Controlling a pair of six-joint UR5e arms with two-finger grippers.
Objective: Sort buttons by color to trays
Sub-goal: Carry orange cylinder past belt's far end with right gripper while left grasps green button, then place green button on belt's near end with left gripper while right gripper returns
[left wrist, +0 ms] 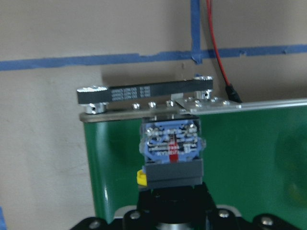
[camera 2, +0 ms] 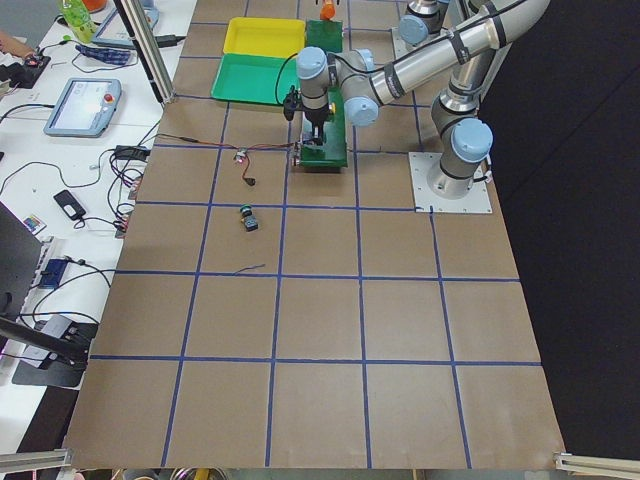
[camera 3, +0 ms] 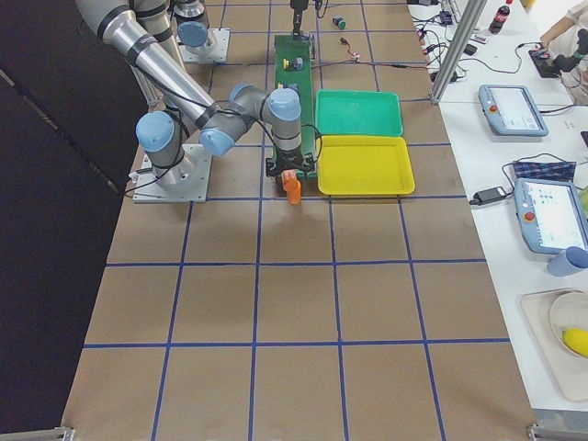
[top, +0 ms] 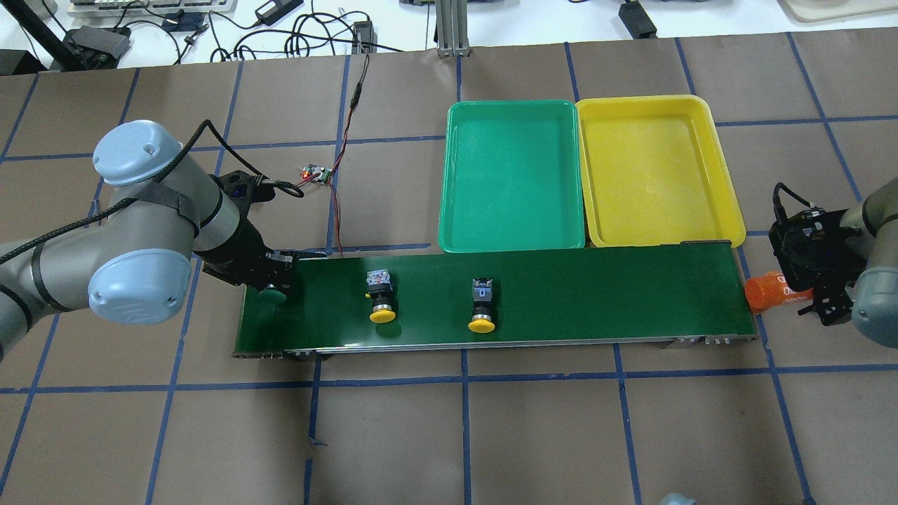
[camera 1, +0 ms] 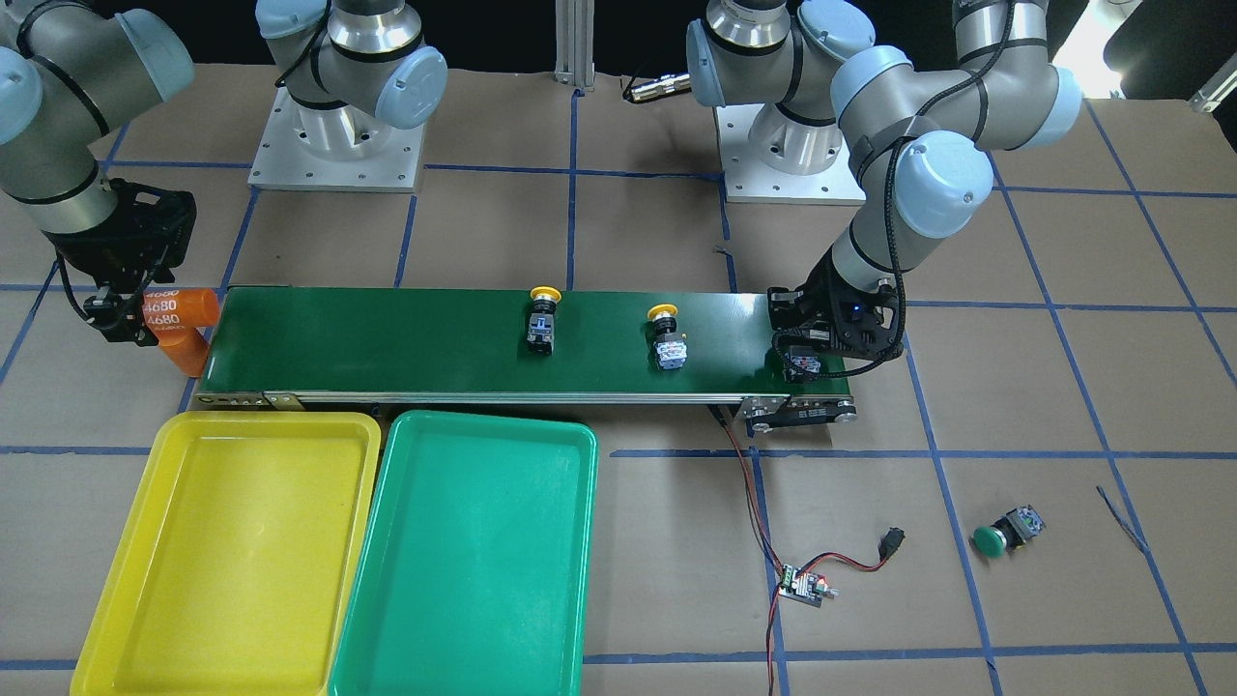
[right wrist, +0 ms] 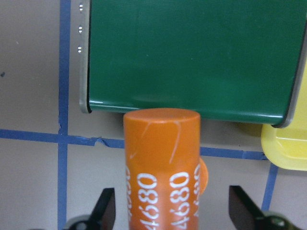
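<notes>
Two yellow-capped buttons [camera 1: 543, 319] [camera 1: 667, 340] lie on the dark-green conveyor belt [camera 1: 387, 338]. My left gripper [camera 1: 804, 365] is at the belt's end, shut on a green-capped button [left wrist: 171, 153]; its cap shows in the overhead view [top: 271, 296]. Another green button [camera 1: 995, 536] lies on the table beyond that end. The yellow tray [camera 1: 271, 418] and the teal tray [camera 1: 483, 418] stand empty side by side along the belt. My right gripper [camera 1: 126, 314] is at the belt's other end; its fingers [right wrist: 106, 211] stand apart on both sides of an orange cylinder [right wrist: 162, 158].
A second orange cylinder [camera 1: 188, 353] stands under the first, against the belt's end. A small circuit board [camera 1: 802, 585] with red and black wires lies on the table near the belt's motor end. Blue tape lines grid the brown table.
</notes>
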